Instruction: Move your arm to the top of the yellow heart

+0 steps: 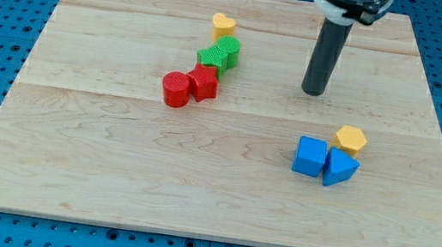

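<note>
My tip (pixel 313 92) rests on the wooden worktop (pixel 109 177), well right of the yellow heart (pixel 223 26) near the view's top. No gripper shows, so its state cannot be told.

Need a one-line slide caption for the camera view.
My tip rests on the wooden board, right of and below the yellow heart, clear of every block.

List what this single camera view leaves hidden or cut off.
- Arm above the rod: cut off by the view's top edge.
- Two green blocks: pressed together, exact shapes unclear.
- Far faces of the blue blocks and yellow heart: turned away.
- My tip: board contact can't be confirmed.
</note>
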